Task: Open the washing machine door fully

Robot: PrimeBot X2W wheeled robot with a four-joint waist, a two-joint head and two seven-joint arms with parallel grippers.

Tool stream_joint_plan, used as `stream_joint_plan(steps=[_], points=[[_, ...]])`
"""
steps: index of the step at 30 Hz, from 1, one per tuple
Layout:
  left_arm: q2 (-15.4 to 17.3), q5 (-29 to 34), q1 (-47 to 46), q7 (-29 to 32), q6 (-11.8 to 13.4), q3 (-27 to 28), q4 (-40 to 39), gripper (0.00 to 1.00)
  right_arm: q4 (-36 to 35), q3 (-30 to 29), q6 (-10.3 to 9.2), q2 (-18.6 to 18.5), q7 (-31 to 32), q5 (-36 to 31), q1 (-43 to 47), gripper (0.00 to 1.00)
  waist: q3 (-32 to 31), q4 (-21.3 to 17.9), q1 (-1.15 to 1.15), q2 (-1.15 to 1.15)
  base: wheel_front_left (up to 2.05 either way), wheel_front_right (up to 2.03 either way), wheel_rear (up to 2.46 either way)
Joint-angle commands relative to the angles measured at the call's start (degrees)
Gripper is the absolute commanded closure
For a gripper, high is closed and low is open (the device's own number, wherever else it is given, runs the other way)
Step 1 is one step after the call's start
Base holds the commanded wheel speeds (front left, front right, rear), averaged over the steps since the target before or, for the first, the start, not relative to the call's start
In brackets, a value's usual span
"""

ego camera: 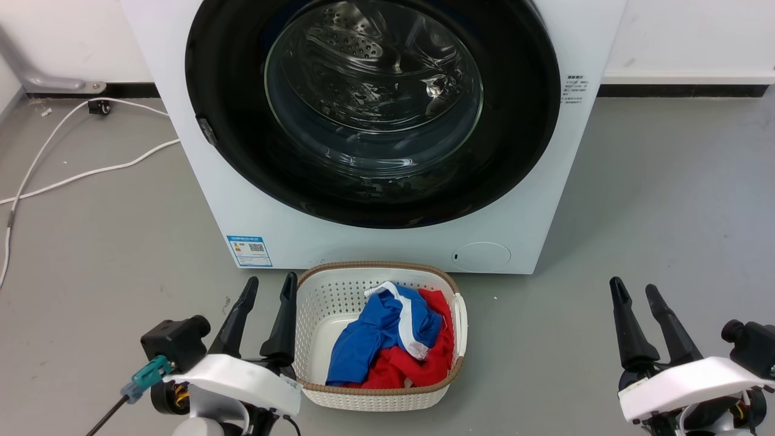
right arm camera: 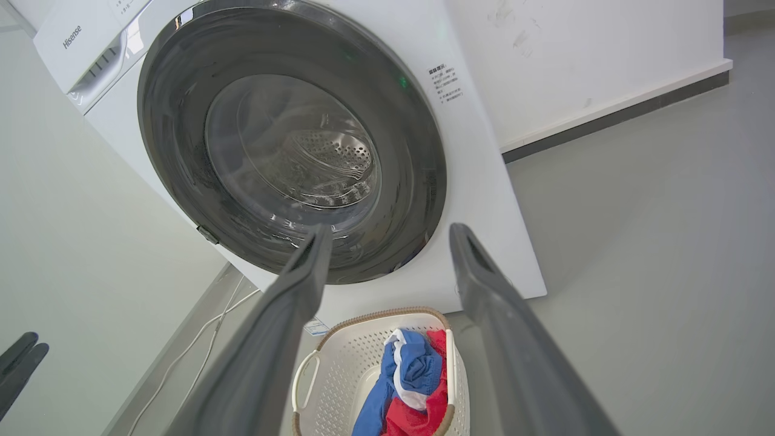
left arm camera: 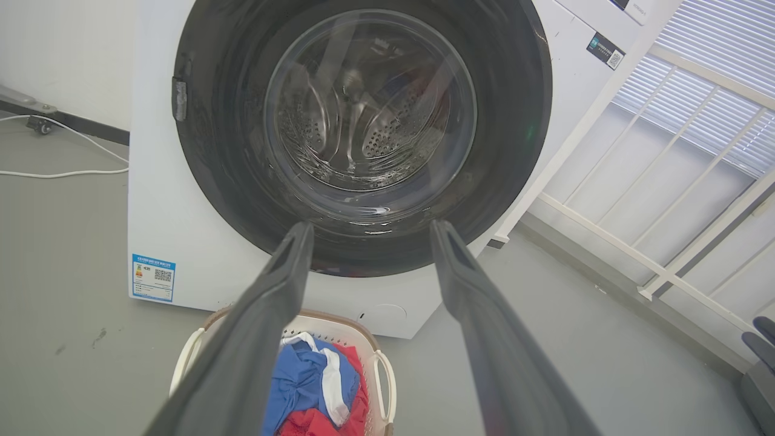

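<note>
While left gripper (ego camera: 272, 278), right gripper (ego camera: 633, 284) spread apart: one washing machine door (ego camera: 372, 109) closed, one basket (ego camera: 375, 264)

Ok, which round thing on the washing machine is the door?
The door is the huge glossy black ring with clear glass in its middle, and it is shut. The small flap at the lower right is plain white and has no glass.

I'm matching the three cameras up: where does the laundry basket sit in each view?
Head view: laundry basket at bottom centre.
Left wrist view: laundry basket at the bottom edge, left of centre.
Right wrist view: laundry basket at the bottom edge, near centre.
Shared landmark: the washing machine door, above it in every view.
</note>
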Motion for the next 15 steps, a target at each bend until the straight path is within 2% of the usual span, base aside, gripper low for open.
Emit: stream_joint_plan(steps=[1, 15], points=[[0.5, 2.0, -1.5, -0.6, 0.2, -0.5, -0.3, 0.0, -1.1, 0.1, 0.11, 0.1, 0.1, -1.9, 0.2, 0.0, 0.0, 0.0, 0.0, 0.0, 0.0, 0.0, 0.0], [1.0, 10.5, -1.7, -2.6, 0.3, -2.2, 0.6, 0.0, -2.1, -0.2, 0.11, 0.2, 0.8, -11.3, 1.1, 0.0, -0.1, 0.4, 0.0, 0.0, 0.0, 0.0, 0.0]])
